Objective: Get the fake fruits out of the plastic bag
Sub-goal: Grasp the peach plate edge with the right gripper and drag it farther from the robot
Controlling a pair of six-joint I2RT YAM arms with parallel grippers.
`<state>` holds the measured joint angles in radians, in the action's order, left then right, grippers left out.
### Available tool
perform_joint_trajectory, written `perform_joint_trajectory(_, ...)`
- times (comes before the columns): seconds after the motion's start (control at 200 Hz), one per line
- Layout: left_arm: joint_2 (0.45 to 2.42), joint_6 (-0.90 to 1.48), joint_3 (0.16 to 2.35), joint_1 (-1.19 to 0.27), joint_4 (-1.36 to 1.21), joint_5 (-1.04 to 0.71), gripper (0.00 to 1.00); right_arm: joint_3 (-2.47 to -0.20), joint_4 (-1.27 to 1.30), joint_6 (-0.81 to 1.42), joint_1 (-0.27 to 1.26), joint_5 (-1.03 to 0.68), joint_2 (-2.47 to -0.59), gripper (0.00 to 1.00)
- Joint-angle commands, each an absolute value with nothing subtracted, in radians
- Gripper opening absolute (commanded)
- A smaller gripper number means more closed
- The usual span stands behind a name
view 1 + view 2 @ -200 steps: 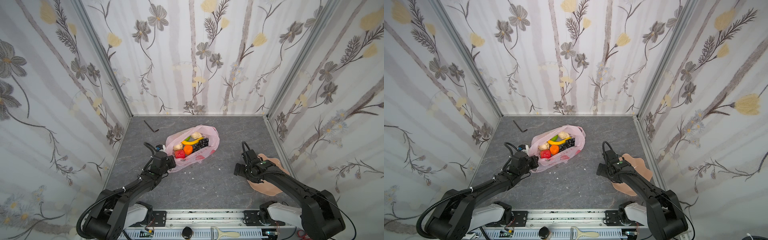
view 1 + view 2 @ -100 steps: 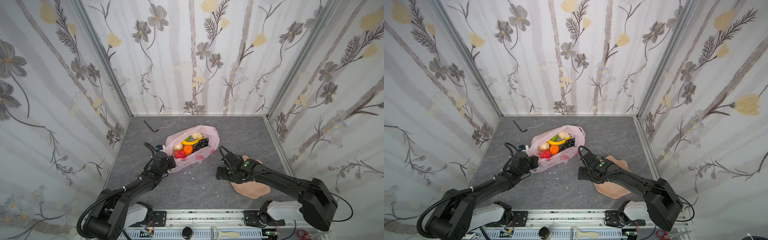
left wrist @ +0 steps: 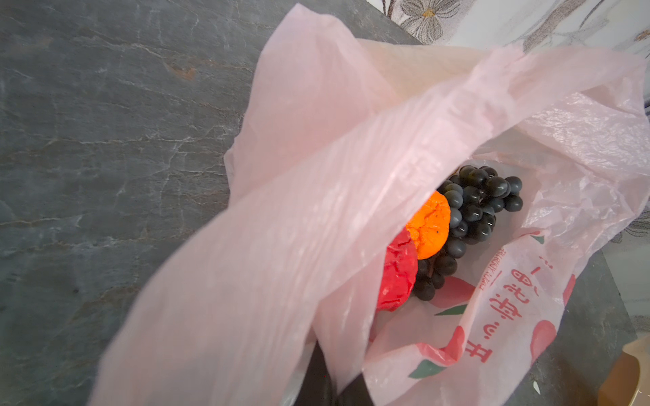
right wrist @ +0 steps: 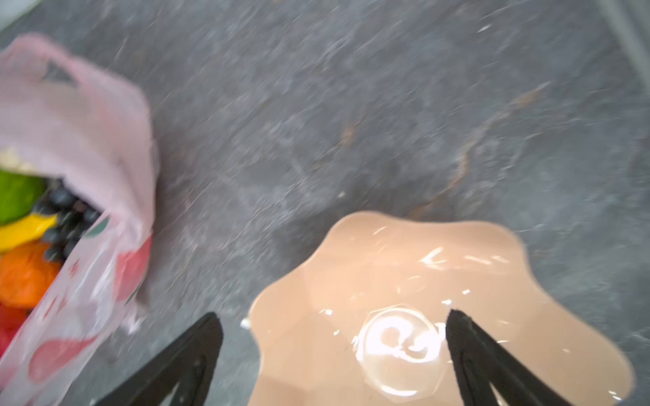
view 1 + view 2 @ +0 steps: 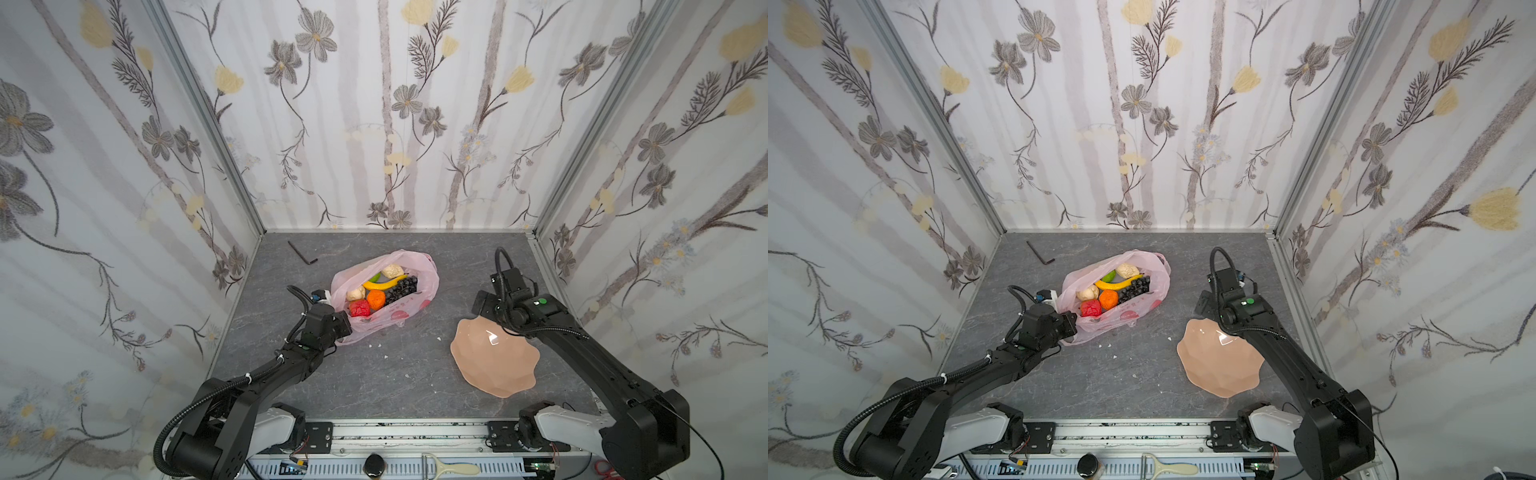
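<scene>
The pale-pink plastic bag (image 5: 419, 266) (image 5: 1154, 266) lies open on the grey table. In it are the fake fruits: a yellow banana (image 5: 384, 283), a dark grape bunch (image 5: 401, 287) (image 3: 475, 204), an orange ball (image 5: 376, 300) (image 3: 429, 225), a red ball (image 5: 359, 308) (image 3: 397, 277), two beige balls (image 5: 355, 294) and a green piece (image 5: 376, 276). My left gripper (image 3: 336, 383) (image 5: 338, 328) is shut on the bag's near edge, its fingertips covered by film. My right gripper (image 4: 334, 318) (image 5: 482, 307) is open and holds nothing. It hangs over the far rim of the peach dish (image 4: 387, 281), to the right of the bag (image 4: 88, 140).
The peach scalloped dish (image 5: 494, 361) (image 5: 1221, 361) lies right of centre. A black hex key (image 5: 302, 253) lies at the far left. Small white crumbs (image 5: 376, 345) dot the table in front of the bag. Papered walls close three sides.
The right arm swung in towards the middle, then drew back to the right. The dish now lies further left than a second ago. The left arm and bag stayed put.
</scene>
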<state>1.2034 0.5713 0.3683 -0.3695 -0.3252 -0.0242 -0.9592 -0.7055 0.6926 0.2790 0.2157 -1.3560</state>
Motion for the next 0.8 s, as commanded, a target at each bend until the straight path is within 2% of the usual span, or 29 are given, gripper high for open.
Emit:
perform_joint_trajectory(0.0,1.2,0.588,0.374,-0.368,-0.348,-0.047,0.0,-0.968,-0.622,0.596,0.132,0.222,-1.373,1.0)
perform_joint_trajectory(0.2,1.186,0.592,0.36,-0.368,-0.344,-0.044,0.0,-0.994,-0.567,0.54,-0.046,0.179,-1.516,1.0)
perform_joint_trajectory(0.305,1.181,0.593,0.353,-0.368,-0.344,-0.043,0.0,-0.989,-0.546,0.531,-0.052,0.218,-1.568,1.0)
perform_joint_trajectory(0.45,1.185,0.59,0.351,-0.368,-0.342,-0.043,0.0,-0.939,-0.504,0.555,-0.054,0.142,-1.623,1.0)
perform_joint_trajectory(0.61,1.192,0.59,0.357,-0.369,-0.342,-0.038,0.0,-0.806,-0.388,0.638,-0.051,0.009,-1.567,1.0)
perform_joint_trajectory(0.794,1.198,0.588,0.36,-0.369,-0.341,-0.037,0.0,-0.71,-0.354,0.697,-0.014,-0.023,-1.531,1.0)
